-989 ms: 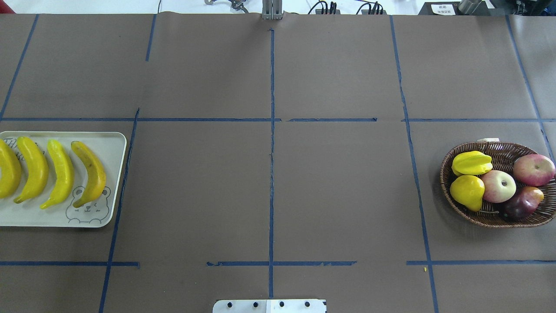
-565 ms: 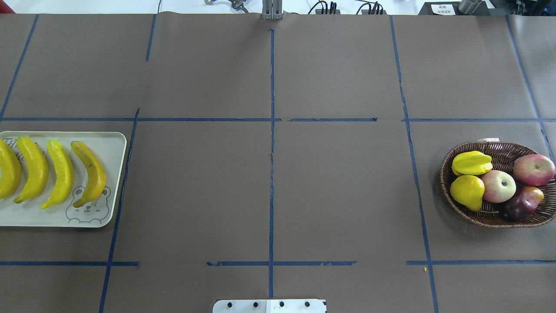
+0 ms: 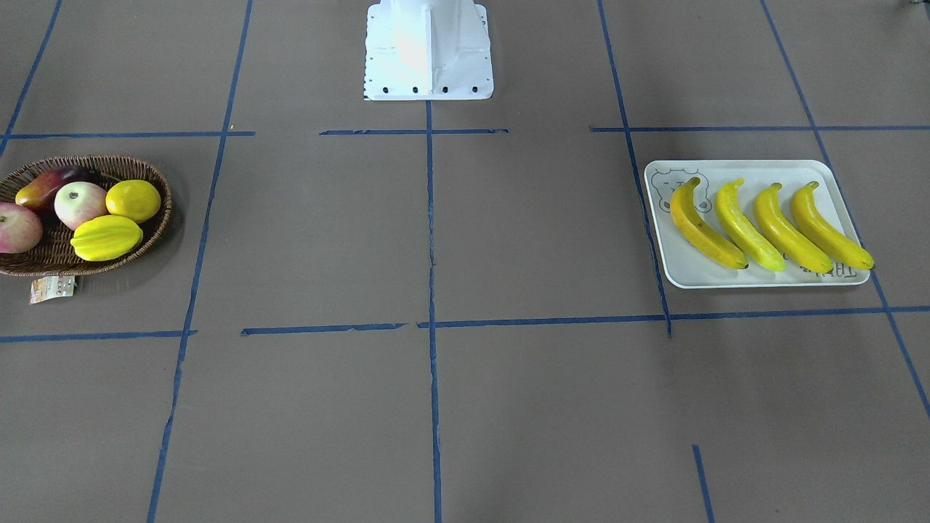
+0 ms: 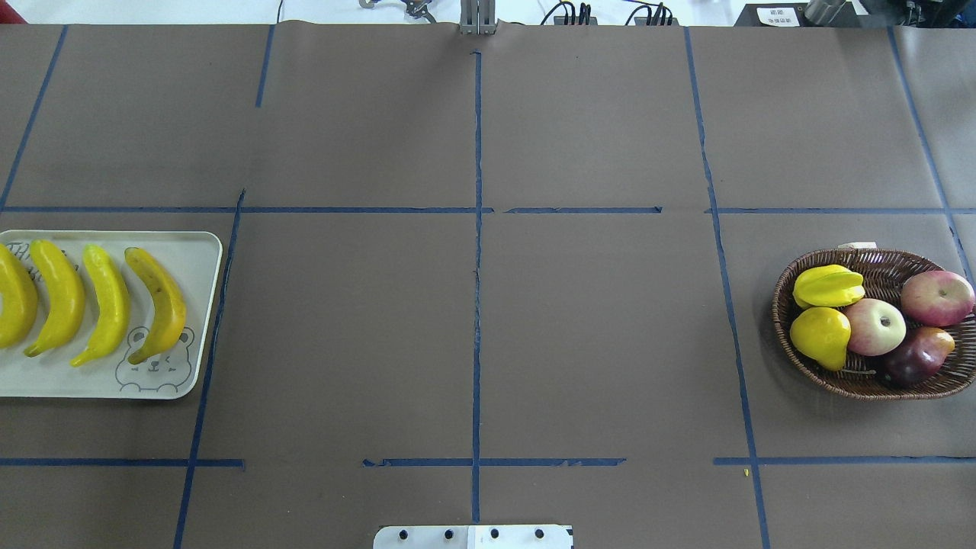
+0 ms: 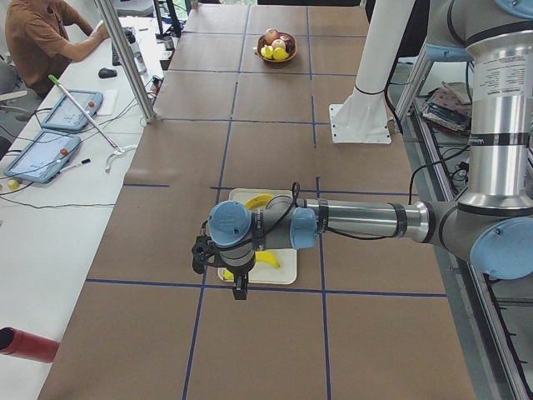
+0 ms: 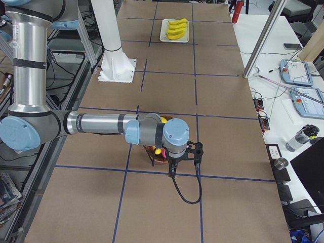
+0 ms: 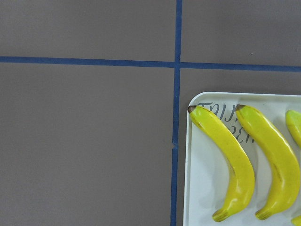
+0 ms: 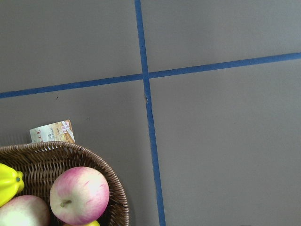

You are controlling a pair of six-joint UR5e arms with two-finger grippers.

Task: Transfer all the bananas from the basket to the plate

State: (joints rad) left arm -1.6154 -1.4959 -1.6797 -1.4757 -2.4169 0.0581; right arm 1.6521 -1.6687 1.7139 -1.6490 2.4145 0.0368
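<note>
Several bananas (image 4: 156, 303) lie side by side on the white plate (image 4: 204, 255) at the table's left end; they also show in the front view as bananas (image 3: 705, 226) on the plate (image 3: 683, 270). The left wrist view looks down on the plate's corner (image 7: 188, 165) and a banana (image 7: 230, 160). The wicker basket (image 4: 785, 339) at the right end holds no banana that I can see. My left gripper (image 5: 241, 290) hangs above the plate and my right gripper (image 6: 172, 171) above the basket (image 6: 161, 157); I cannot tell whether either is open or shut.
The basket (image 3: 156, 231) holds a starfruit (image 4: 828, 286), a lemon (image 4: 820, 336), two apples (image 4: 874, 326) and a dark red fruit (image 4: 917, 355). A paper tag (image 8: 51, 132) lies by its rim. A person sits at a side desk (image 5: 37, 37).
</note>
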